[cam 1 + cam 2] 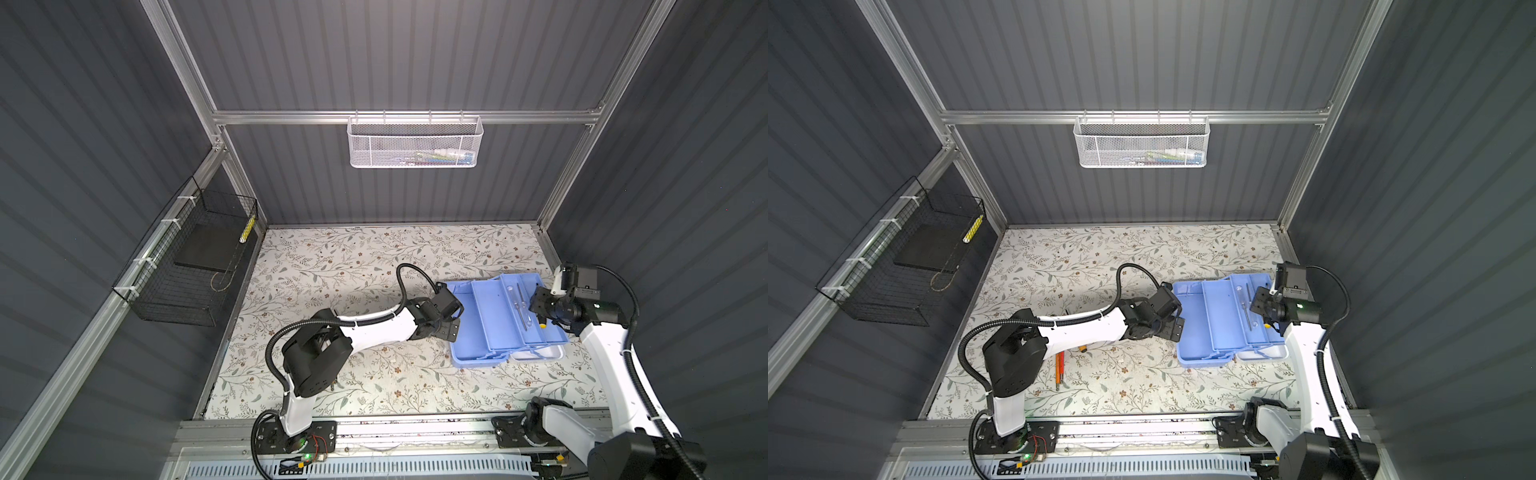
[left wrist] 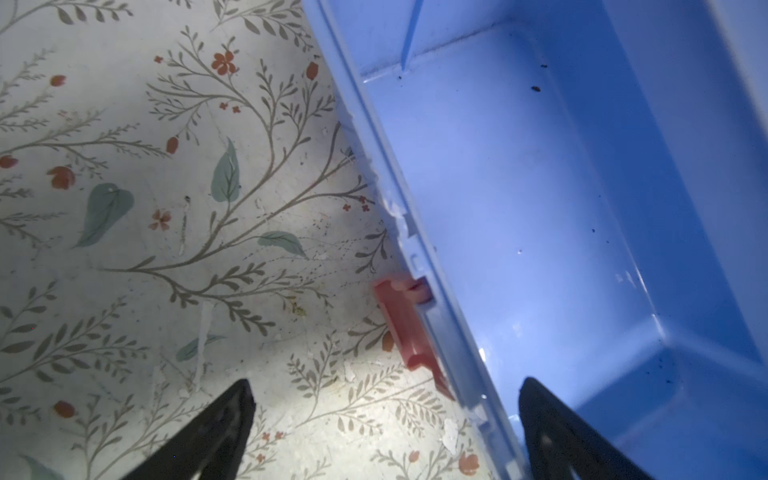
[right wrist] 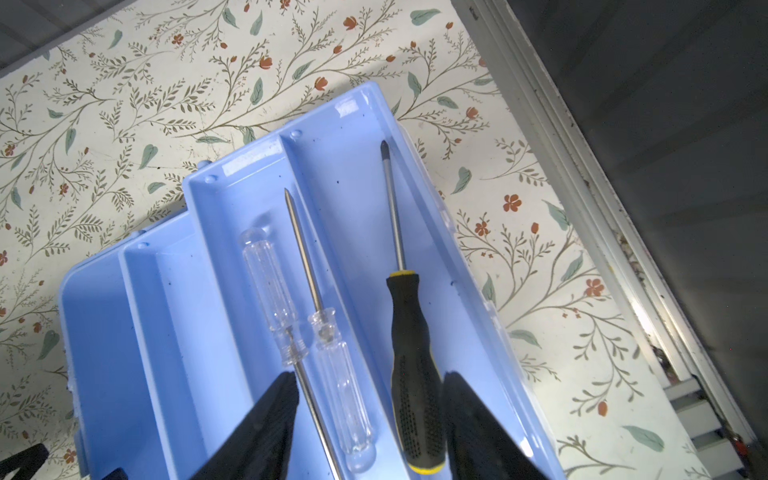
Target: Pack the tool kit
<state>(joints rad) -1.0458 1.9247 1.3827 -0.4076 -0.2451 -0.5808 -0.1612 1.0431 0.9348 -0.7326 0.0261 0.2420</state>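
Tool kit [image 1: 469,332] is lying open on the tabletop [image 1: 332,257], three screwdrivers [image 3: 411,353] in its tray, orange tools [image 1: 1059,370] waiting outside; left end effector [image 2: 384,386] and right end effector [image 3: 368,380] are gaping empty.

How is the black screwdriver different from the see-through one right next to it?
The black screwdriver has a dark, dotted handle with yellow ends; the see-through screwdriver has a smooth clear handle. The black one's handle is thicker than the see-through one's. Both lie flat in the blue tray, tips pointing the same way.
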